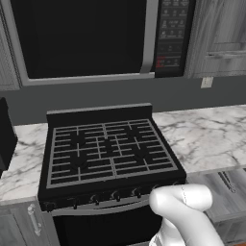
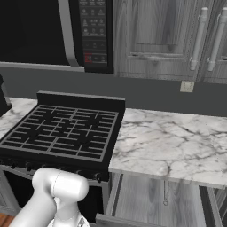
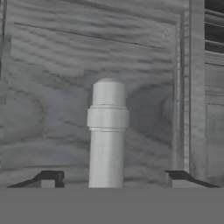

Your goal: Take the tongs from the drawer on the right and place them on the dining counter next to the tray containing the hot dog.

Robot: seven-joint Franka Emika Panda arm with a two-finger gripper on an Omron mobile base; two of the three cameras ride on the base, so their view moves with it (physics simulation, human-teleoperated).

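Claw [image 3: 109, 177] spread around one drawer [image 2: 155, 195] handle [image 3: 107, 131]; one tongs [image 2: 165, 191] inside.

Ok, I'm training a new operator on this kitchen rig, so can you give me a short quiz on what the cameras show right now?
1. True or false: the drawer right of the stove is pulled open.
2. What lies in that drawer? A) slim dark tongs B) a white plate C) a red cup
3. Fill in: in the hand view, the fingers of the hand stand apart on either side of a pale cylindrical ____.

Key: 1 true; 2 A; 3 handle.
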